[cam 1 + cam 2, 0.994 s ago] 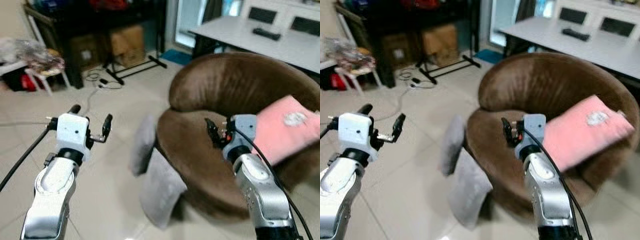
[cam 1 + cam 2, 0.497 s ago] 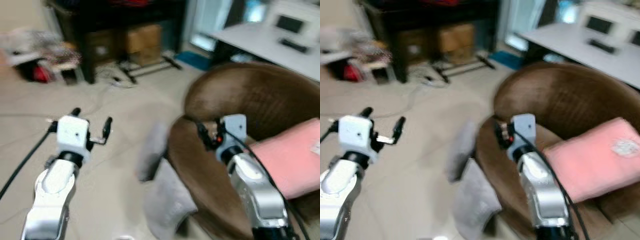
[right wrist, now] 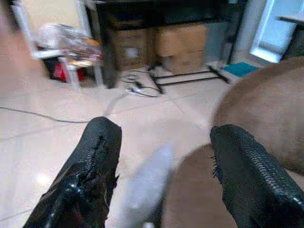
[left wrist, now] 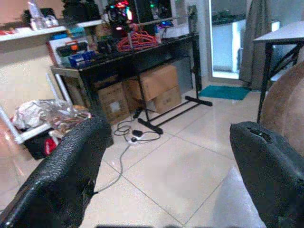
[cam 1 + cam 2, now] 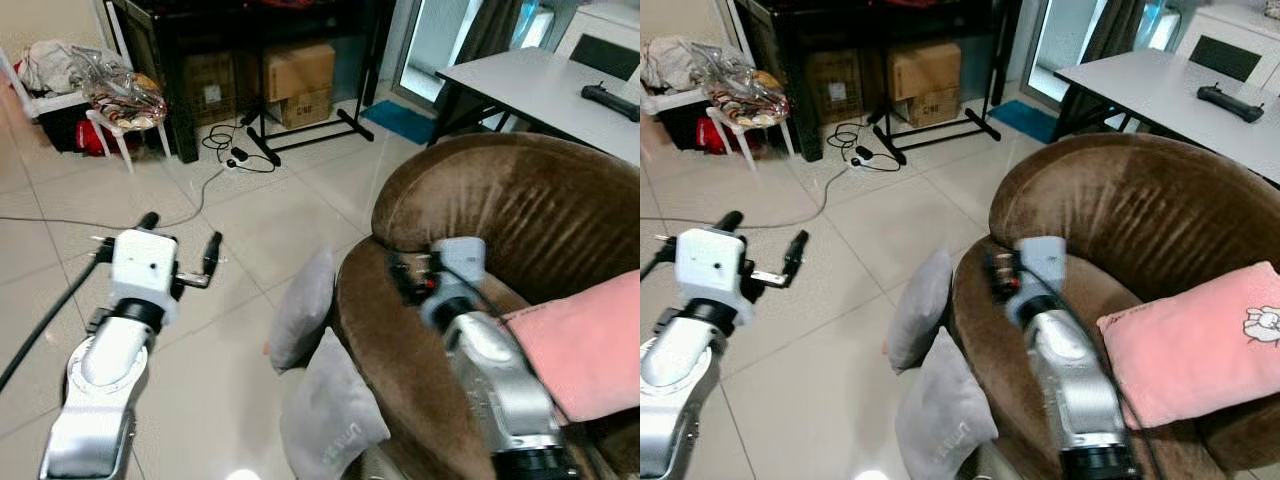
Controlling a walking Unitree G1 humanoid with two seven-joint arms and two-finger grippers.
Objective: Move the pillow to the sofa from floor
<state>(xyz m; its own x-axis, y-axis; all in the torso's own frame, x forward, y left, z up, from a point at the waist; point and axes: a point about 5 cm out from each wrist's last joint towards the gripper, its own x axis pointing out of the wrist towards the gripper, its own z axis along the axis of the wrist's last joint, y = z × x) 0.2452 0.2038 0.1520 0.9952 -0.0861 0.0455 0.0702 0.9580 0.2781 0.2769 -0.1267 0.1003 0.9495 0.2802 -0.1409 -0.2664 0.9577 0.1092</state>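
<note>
Left eye view: two grey pillows lean against the front edge of a round brown sofa (image 5: 520, 220), the upper grey pillow (image 5: 303, 308) propped upright on the tiled floor (image 5: 230, 380), the lower grey pillow (image 5: 330, 420) just below it. A pink pillow (image 5: 590, 345) lies on the seat. The left gripper (image 5: 180, 250) hangs over open floor, fingers spread and empty. The right gripper (image 5: 405, 280) hovers above the seat's front rim, fingers apart, holding nothing. Cardboard boxes (image 5: 925, 80) sit under a black desk beyond, beside a white table (image 5: 1160, 90).
</note>
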